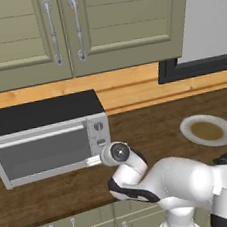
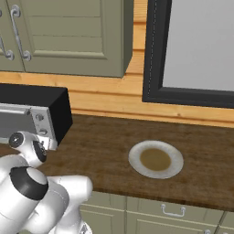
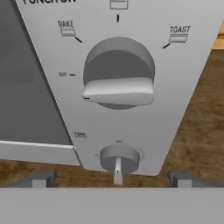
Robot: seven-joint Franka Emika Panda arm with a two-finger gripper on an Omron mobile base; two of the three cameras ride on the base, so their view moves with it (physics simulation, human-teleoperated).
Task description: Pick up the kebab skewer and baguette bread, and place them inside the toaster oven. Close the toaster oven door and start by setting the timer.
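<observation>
Toaster oven [image 1: 48,138] boxy silver, round ridged knobs, gripper [image 3: 111,179] spread wide, empty

A long brown wooden counter [image 1: 152,126] runs across the room. Behind it the wall [image 1: 127,86] is made of light wooden boards. Green cupboards [image 1: 26,40] hang above, with curvy silver handles [image 1: 51,30] on their doors. More green cupboards and drawers [image 2: 173,215] sit under the counter's front edge. A big window with a black frame [image 2: 153,59] is on the wall (its glass looks plain grey). A round white plate [image 2: 155,159] rests on the counter below the window.
</observation>
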